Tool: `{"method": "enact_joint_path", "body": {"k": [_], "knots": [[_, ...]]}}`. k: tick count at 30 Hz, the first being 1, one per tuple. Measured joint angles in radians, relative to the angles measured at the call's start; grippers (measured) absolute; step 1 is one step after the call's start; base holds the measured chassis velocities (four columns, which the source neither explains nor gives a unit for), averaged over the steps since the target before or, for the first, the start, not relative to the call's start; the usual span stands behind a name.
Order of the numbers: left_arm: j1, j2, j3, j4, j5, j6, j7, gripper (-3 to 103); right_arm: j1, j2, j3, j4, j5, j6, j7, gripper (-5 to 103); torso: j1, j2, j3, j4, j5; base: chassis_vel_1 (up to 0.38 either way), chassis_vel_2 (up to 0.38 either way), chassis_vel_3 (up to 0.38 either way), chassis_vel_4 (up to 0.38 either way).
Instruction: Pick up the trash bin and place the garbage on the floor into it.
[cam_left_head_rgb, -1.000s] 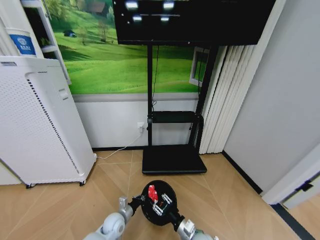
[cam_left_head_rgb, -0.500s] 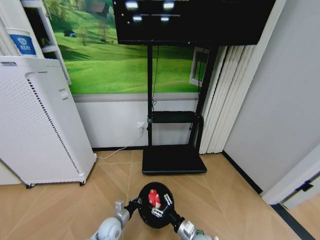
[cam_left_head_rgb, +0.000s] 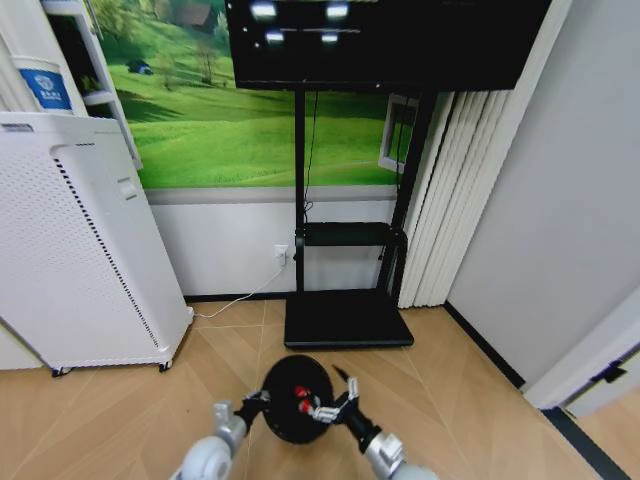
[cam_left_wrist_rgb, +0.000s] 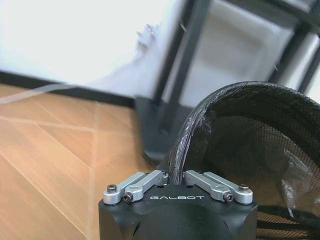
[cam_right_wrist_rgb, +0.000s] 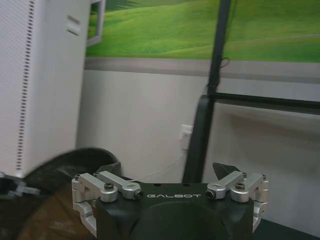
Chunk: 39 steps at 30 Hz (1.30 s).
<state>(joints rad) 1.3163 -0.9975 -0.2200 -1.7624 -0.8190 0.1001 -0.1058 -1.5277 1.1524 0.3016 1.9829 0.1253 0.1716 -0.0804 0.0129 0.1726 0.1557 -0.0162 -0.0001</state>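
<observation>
Left gripper (cam_left_wrist_rgb: 178, 176) clamped on the rim of the trash bin (cam_left_wrist_rgb: 250, 135), whose black mesh wall and liner curve away beyond it. Wooden floor (cam_left_wrist_rgb: 55, 165) beneath; a dark stand base (cam_left_wrist_rgb: 150, 125) and white wall farther off.

You've got a wood-plank floor (cam_left_head_rgb: 470, 400), herringbone pattern. TV stand base (cam_left_head_rgb: 347, 322), flat black, sits on it by the wall. White perforated appliance (cam_left_head_rgb: 75, 250) stands left of that base. White cable (cam_left_head_rgb: 235, 303) runs along the floor btwn appliance & base.
</observation>
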Motion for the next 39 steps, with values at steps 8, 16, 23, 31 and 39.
{"method": "enact_joint_path", "body": {"k": [8, 16, 23, 31, 39], "knots": [[0.082, -0.044, -0.193, -0.036, -0.014, 0.000, -0.022, 2, -0.087, -0.070, 0.128, 0.005, -0.022, -0.079, 0.025, 100, 0.000, 0.000, 0.000, -0.0001, 0.0001, 0.000, 0.000, 0.000, 0.000], [0.147, -0.098, -0.323, -0.045, 0.007, 0.017, -0.051, 2, -0.086, -0.142, 0.103, -0.114, -0.078, -0.116, 0.016, 100, 0.000, 0.000, 0.000, 0.0001, 0.0000, 0.000, 0.000, 0.000, 0.000], [0.216, -0.106, -0.435, -0.092, 0.017, 0.025, -0.022, 2, -0.048, -0.110, 0.071, -0.216, -0.112, -0.187, 0.116, 100, 0.000, 0.000, 0.000, 0.0000, 0.0004, 0.000, 0.000, 0.000, 0.000], [0.266, -0.124, -0.526, -0.128, 0.000, 0.034, 0.002, 2, -0.082, -0.162, 0.083, -0.304, -0.176, -0.202, 0.024, 100, 0.000, 0.000, 0.000, -0.0003, 0.0000, 0.000, 0.000, 0.000, 0.000], [0.248, -0.138, -0.511, -0.115, 0.000, 0.035, -0.002, 2, -0.100, -0.182, 0.060, -0.341, -0.219, -0.186, -0.027, 100, 0.000, 0.000, 0.000, -0.0002, 0.0000, 0.000, 0.000, 0.000, 0.000]]}}
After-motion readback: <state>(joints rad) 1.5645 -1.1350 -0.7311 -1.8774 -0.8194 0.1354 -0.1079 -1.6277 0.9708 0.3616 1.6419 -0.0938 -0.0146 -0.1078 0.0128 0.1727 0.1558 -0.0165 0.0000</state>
